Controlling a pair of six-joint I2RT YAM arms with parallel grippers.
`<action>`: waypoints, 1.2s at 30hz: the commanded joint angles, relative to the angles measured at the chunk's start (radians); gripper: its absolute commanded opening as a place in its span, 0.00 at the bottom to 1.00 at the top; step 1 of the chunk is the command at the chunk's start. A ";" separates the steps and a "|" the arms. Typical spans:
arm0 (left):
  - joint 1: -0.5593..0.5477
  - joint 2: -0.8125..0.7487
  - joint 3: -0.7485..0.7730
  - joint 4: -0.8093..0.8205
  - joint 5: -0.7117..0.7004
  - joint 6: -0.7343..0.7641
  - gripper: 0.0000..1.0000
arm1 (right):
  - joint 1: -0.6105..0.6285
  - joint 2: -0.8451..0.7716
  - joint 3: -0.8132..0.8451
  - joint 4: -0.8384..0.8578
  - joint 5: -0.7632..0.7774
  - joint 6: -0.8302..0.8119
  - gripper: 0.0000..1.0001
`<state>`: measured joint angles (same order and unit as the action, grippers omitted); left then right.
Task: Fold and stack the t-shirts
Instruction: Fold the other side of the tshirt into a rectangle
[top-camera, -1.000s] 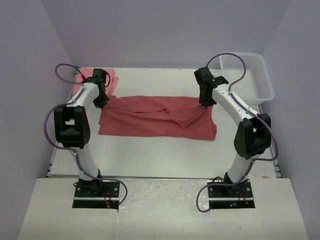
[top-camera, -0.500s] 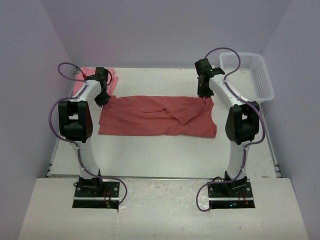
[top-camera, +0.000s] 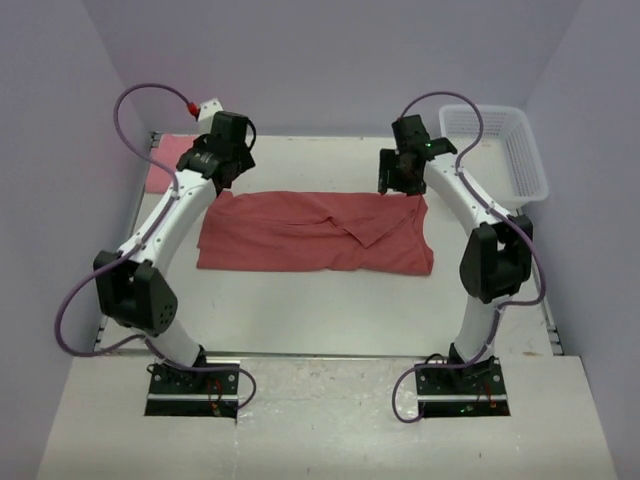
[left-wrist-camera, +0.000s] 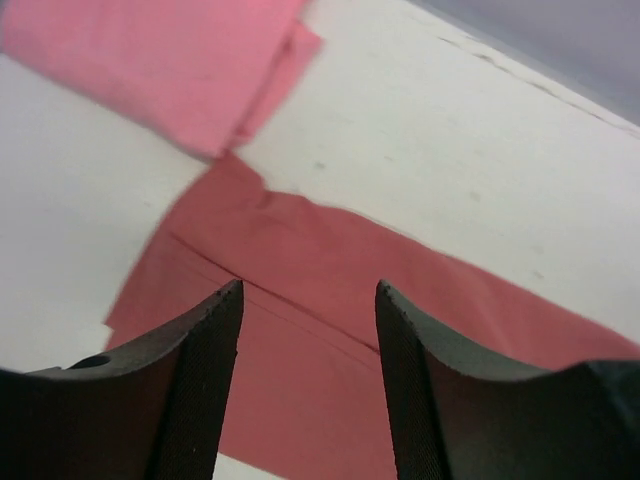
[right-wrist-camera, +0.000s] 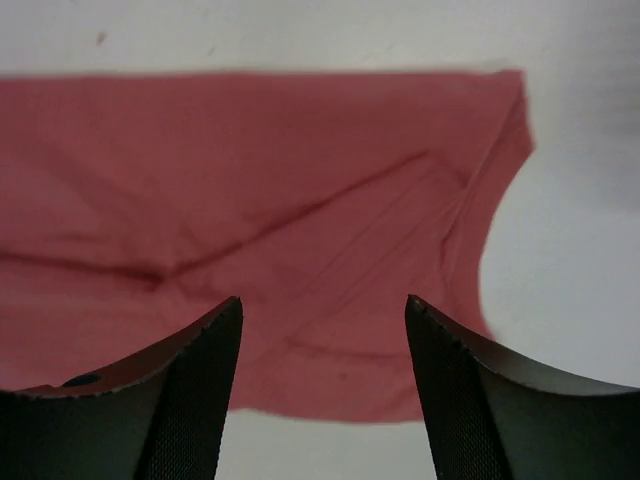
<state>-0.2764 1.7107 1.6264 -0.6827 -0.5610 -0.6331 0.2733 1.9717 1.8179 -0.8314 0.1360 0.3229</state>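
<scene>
Lifted clear of the creased brick-red t-shirt (top-camera: 300, 235), left fingers (left-wrist-camera: 205, 390) and right fingers (right-wrist-camera: 195, 400) hang spread, empty.

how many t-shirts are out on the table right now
2. A brick-red t-shirt lies spread across the middle of the table. A lighter pink t-shirt sits at the far left corner. Nothing shows inside the white basket.

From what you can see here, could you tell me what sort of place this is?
Probably a robot lab's test cell: a left arm and right arm bolted to a white table, plain lavender walls close around, a red shirt laid out.
</scene>
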 joint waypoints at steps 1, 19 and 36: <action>-0.014 -0.094 -0.120 0.063 0.227 0.010 0.56 | 0.104 -0.172 -0.152 0.021 -0.108 0.005 0.67; -0.024 -0.198 -0.332 0.161 0.346 0.084 0.55 | 0.218 -0.091 -0.351 0.124 -0.216 0.047 0.62; -0.024 -0.215 -0.324 0.144 0.357 0.115 0.55 | 0.230 -0.002 -0.312 0.092 -0.036 0.117 0.56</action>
<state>-0.3031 1.5410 1.2896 -0.5556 -0.2146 -0.5541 0.4992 1.9636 1.4643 -0.7235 0.0189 0.4084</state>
